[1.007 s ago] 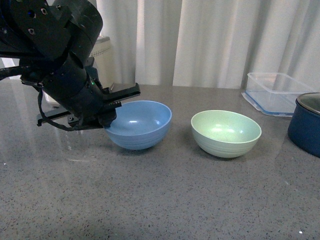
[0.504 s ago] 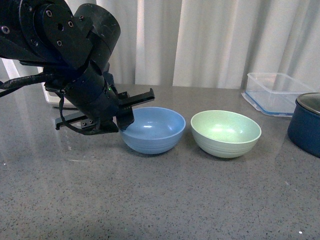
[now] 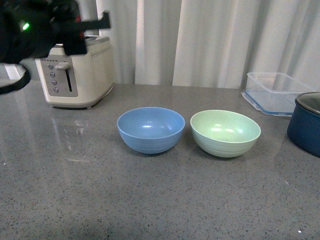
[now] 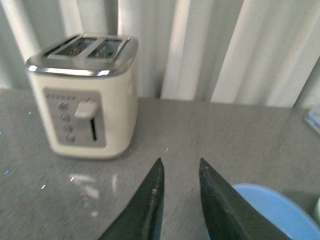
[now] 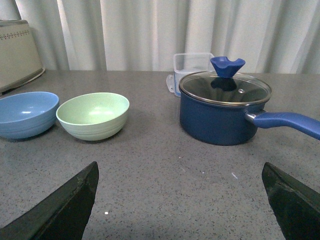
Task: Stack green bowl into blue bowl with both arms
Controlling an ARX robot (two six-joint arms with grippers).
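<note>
The blue bowl and the green bowl stand upright side by side on the grey counter, a narrow gap between them, blue on the left. Both are empty. My left arm is raised at the upper left, above the toaster and well clear of the bowls. In its wrist view my left gripper is open and empty, with the blue bowl's rim beside one finger. My right gripper hangs wide open and empty over bare counter, nearer the camera than the green bowl and blue bowl.
A cream toaster stands at the back left. A clear plastic container sits at the back right, and a dark navy pot with a glass lid and a long handle stands right of the green bowl.
The left gripper slid the blue bowl rightward to beside the green bowl, let it go, and rose away to the upper left. The green bowl stayed put.
</note>
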